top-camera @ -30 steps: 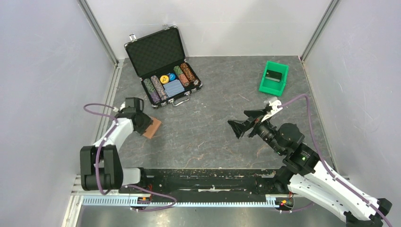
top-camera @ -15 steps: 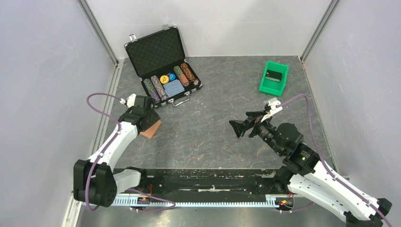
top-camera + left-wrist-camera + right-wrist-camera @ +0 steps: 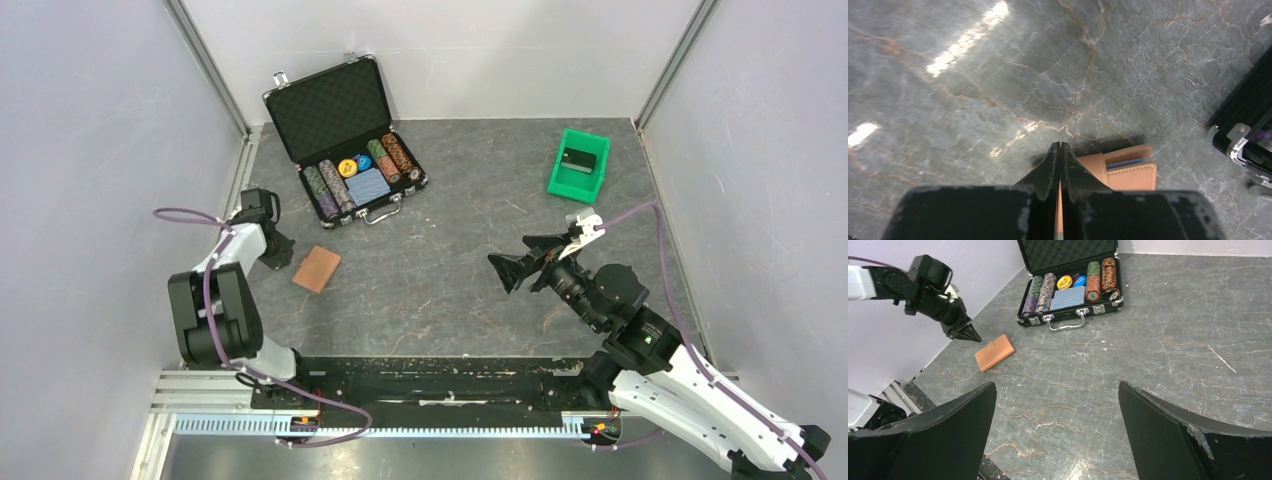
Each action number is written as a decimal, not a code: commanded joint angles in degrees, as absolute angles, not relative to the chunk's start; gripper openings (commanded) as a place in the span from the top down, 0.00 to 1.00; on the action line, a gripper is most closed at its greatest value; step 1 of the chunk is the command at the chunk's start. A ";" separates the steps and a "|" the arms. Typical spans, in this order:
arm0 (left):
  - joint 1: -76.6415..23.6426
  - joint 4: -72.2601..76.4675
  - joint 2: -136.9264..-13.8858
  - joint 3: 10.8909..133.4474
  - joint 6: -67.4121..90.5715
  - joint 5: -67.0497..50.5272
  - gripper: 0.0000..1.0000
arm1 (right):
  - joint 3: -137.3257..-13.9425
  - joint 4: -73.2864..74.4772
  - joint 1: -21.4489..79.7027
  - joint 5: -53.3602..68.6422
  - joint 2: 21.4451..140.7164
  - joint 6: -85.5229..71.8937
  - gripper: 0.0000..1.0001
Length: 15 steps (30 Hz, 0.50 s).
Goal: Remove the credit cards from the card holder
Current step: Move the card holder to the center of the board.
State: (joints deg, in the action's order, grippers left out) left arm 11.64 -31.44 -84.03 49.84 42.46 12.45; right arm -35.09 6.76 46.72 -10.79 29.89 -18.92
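Left gripper has backed off the card holder, jaws pinched shut, empty; holder, seemingly folded, lies just to its right; right gripper gapes farther off

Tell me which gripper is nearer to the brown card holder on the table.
Left. The left gripper, shut, is just beside the card holder, at its left edge in the top view. The right gripper, open, is well across the table, on the other side.

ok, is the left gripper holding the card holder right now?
No, the left gripper is shut on nothing, clear of the card holder, which lies flat on the table.
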 commanded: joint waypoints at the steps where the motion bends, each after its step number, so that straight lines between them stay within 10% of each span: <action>1: 11.78 -31.42 -90.23 53.59 39.36 6.69 0.98 | -34.72 4.04 46.87 -10.28 29.67 -19.16 0.05; 15: 9.71 -30.36 -84.07 42.86 41.82 -1.24 0.98 | -34.42 4.71 46.85 -12.47 30.08 -16.88 0.04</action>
